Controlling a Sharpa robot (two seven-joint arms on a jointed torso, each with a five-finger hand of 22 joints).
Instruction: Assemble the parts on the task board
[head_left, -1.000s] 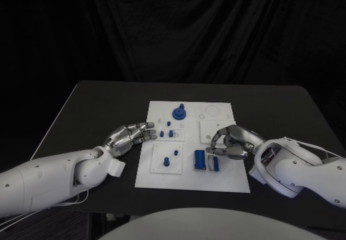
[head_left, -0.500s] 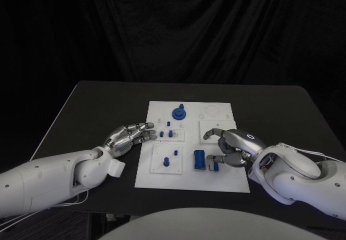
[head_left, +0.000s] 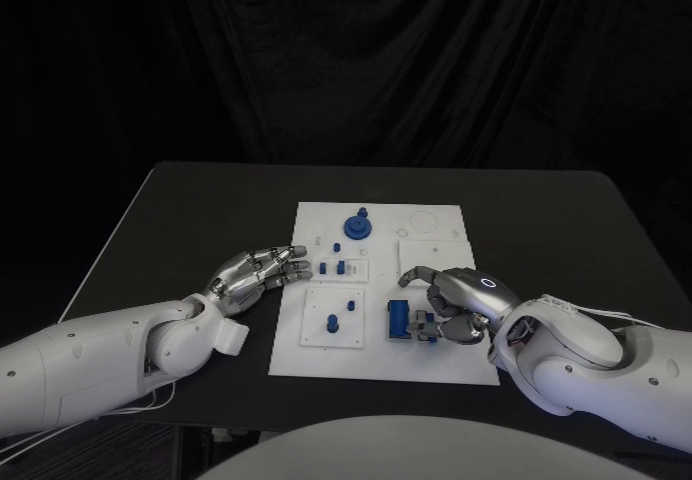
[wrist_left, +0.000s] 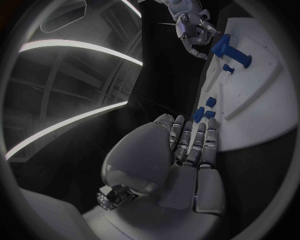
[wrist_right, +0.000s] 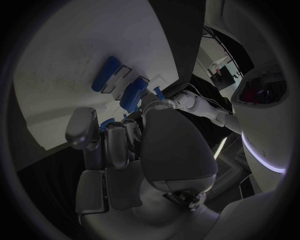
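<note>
Black surface (head_left: 188, 215), matte, dark curtain behind it. White task board (head_left: 447, 360) lies flat on it, mid-surface, between the two hands. Left hand (head_left: 263, 273) hovers over bare surface just beside the board's edge; right hand (head_left: 454, 300) is over the board's opposite side.

Matt white task board (head_left: 440, 365), smooth blue plastic parts (head_left: 398, 318), matt black table (head_left: 202, 205).
</note>
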